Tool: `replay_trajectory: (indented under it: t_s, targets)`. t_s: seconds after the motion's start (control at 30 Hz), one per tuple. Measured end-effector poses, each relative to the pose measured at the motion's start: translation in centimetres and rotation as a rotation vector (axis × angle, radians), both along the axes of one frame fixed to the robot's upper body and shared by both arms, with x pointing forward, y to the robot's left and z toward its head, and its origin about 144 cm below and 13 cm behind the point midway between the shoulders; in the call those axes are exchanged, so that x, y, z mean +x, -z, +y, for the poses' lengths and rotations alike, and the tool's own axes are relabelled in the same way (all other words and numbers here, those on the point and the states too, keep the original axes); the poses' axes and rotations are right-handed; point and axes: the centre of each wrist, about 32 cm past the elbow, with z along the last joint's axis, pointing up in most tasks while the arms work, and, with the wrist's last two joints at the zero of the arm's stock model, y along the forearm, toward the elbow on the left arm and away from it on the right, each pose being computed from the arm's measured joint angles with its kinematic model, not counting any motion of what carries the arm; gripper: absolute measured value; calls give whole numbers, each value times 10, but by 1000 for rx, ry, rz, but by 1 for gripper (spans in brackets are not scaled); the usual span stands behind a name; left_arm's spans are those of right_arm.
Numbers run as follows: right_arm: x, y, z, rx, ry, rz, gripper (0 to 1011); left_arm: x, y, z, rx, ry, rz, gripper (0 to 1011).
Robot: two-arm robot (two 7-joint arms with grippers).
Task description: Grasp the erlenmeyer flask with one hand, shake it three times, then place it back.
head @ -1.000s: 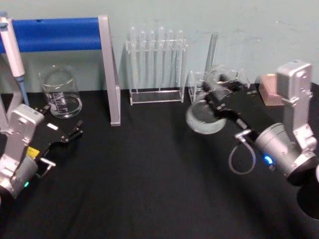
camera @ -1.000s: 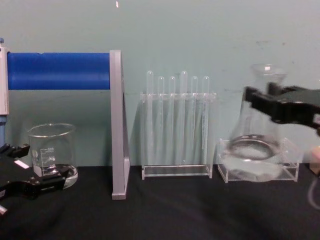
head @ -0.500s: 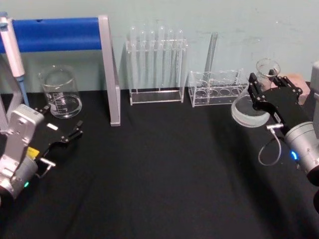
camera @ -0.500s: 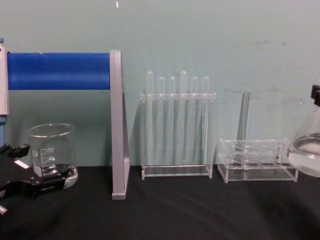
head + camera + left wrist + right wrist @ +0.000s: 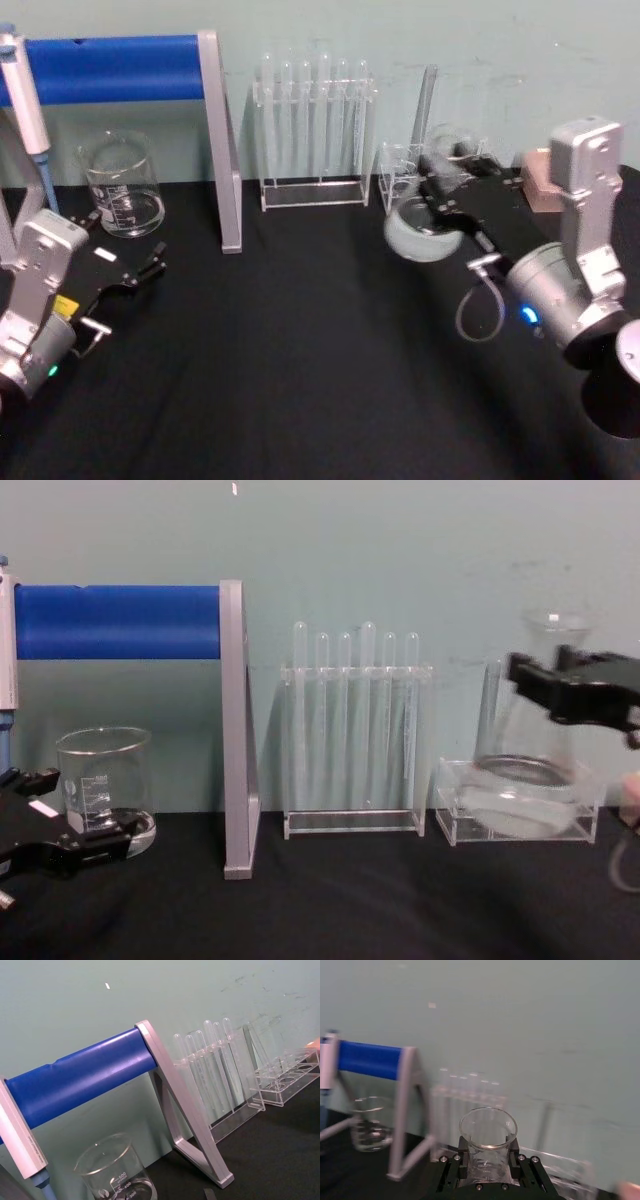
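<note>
Flask aloft: the black right gripper (image 5: 568,685) is clamped on the neck of the clear glass conical erlenmeyer flask (image 5: 525,770), which hangs off the black table (image 5: 300,350) at far right, before a low clear rack (image 5: 450,822). This looks mid-shake. Next comes setting it down flat, clear of the rack. The left gripper (image 5: 140,272) is parked near left, jaws apart.

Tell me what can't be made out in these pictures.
Head view: motion blur smears the erlenmeyer flask; its printed marks are unreadable.
Chest view: the right gripper, clamped on the flask's neck, covers it.
Right wrist view: the gripper's jaws hide the flask's base.
Chest view: the left edge cuts off the left gripper.
Head view: the beaker has graduations too small to read.
</note>
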Motion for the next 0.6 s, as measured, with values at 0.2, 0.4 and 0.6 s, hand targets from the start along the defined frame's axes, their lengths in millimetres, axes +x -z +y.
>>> replay_trajectory:
  t_s: [0.2,0.4,0.6]
  targets:
    - [4,0,18,-2,-131,-2,449,0,0,0,0,0,0,1001]
    - [5,1,30,0,-206,1,449,0,0,0,0,0,0,1001]
    - [7,1,32,8,-198,3,449,0,0,0,0,0,0,1001]
